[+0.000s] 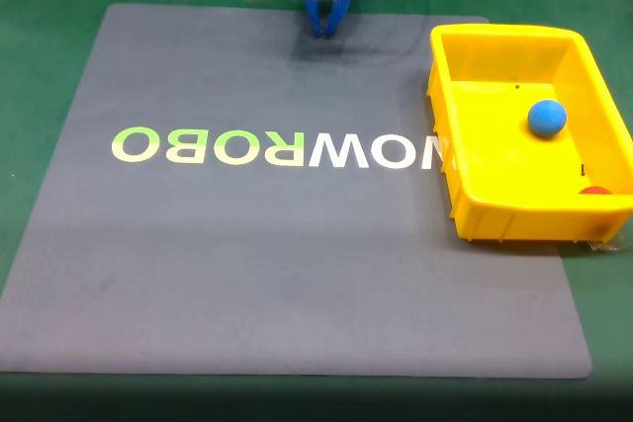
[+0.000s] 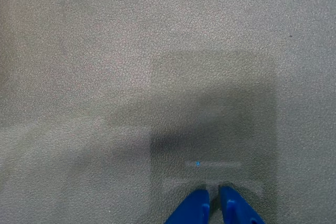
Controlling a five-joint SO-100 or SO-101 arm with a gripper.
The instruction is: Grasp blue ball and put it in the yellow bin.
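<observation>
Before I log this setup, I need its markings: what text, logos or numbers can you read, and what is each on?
"WOWROBO" as it stands in the fixed view, upside down, "ROBO" in green and the rest in white; printed on the grey mat, its right end hidden behind the yellow bin.
No readable text on the bin, the blue ball or the gripper.

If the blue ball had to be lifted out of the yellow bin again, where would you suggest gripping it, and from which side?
Grip the blue ball across its widest part, coming straight down from above. It is a plain sphere, so any diameter serves, but the yellow bin walls block a sideways approach. It lies on the bin floor clear of the walls, leaving finger room. The gripper hangs near the mat's far edge, apparently shut.
</observation>
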